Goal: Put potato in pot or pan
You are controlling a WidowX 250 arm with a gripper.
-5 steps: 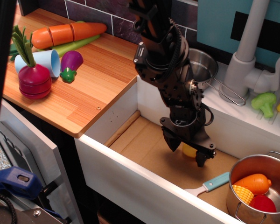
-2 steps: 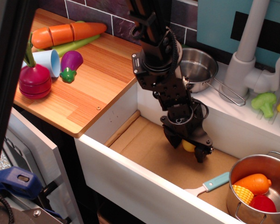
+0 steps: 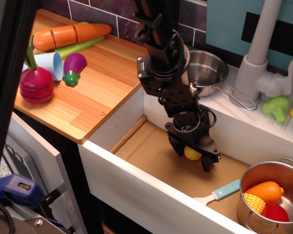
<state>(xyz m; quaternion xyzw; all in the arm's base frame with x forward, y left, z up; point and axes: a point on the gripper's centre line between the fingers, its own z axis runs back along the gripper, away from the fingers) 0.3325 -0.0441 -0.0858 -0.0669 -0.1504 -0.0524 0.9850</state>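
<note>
Potato (image 3: 192,153) (yellow) gripped; pan (image 3: 208,69) upright.

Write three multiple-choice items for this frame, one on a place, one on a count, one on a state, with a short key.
1. Where is the potato?
A. Inside the sink, between the tool's fingers
B. On the wooden counter
C. In the tall pot

2. How many toy foods lie in the tall pot at the right?
A. One
B. Three
C. Five

3. What is in the small pan with the wire handle?
A. The potato
B. A carrot
C. Nothing visible

Key:
1 A: the yellow potato shows between the black fingers of the tool, low in the sink.
2 B: an orange vegetable, a corn cob and a red piece show inside.
3 C: only bare steel shows, though the arm hides part of it.
</note>
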